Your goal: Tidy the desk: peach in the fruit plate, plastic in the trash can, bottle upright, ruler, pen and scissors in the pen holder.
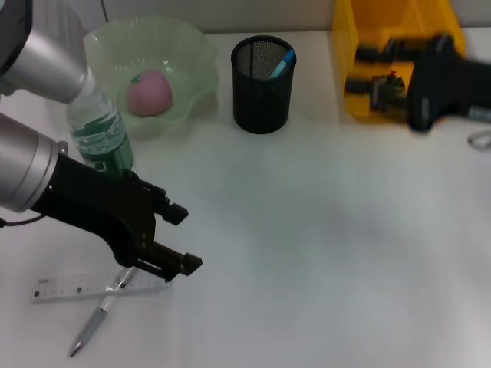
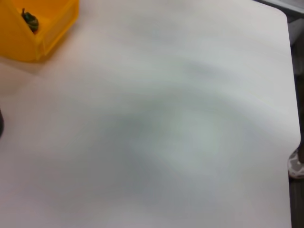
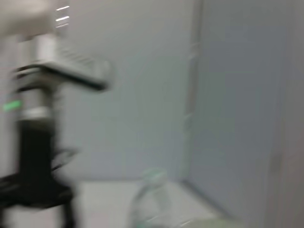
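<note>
A pink peach (image 1: 149, 93) lies in the green fruit plate (image 1: 196, 57) at the back left. The clear bottle (image 1: 100, 136) stands upright in front of the plate, partly behind my left arm. The black mesh pen holder (image 1: 263, 96) holds a blue-tipped item (image 1: 282, 63). A clear ruler (image 1: 65, 287) and a grey pen (image 1: 93, 322) lie crossed at the front left. My left gripper (image 1: 182, 238) hovers open just right of them, holding nothing. My right gripper (image 1: 360, 70) is over the yellow trash can (image 1: 349, 27), jaws apart. The scissors cannot be made out.
A small grey loop (image 1: 480, 140) shows on my right arm. The left wrist view shows bare white table (image 2: 166, 133) and the yellow trash can (image 2: 47, 28) with a small dark item (image 2: 29, 19) inside.
</note>
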`<state>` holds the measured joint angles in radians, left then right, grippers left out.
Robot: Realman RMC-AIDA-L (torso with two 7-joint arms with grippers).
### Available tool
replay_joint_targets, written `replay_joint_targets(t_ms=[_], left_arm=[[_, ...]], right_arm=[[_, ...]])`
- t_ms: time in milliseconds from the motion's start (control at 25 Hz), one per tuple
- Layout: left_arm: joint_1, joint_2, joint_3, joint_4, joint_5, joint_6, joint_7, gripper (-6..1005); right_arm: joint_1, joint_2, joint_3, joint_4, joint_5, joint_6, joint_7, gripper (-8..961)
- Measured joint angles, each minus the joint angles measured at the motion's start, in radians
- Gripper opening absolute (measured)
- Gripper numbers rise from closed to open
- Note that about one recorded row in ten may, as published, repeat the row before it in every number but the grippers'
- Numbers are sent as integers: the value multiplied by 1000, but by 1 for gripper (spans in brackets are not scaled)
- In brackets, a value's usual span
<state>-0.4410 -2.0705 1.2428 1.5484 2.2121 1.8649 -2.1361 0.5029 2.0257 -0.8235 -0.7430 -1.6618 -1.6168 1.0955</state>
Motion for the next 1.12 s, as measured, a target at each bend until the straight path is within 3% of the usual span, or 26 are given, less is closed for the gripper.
replay_joint_targets(t_ms=[200,400,600,800,1120], left_arm=[[13,0,-2,-55,0,-22,17,736],[18,0,1,-93,0,-48,28,736],[12,3,-4,-104,10,-49,74,735],[-8,8,-48,-109,50,-41,126,735],[-36,2,-26,-119,181,-21,136,735]], right_arm=[[-25,11,1,-21,-171,-183,-3,377],[-63,32,-8,-19,-238,-247,-24,377],[-99,59,-28,88,-248,-212,-194,377],[-91,60,-27,279,-201,-165,-349,377],[-78,60,-22,390,-130,-64,-387,378]])
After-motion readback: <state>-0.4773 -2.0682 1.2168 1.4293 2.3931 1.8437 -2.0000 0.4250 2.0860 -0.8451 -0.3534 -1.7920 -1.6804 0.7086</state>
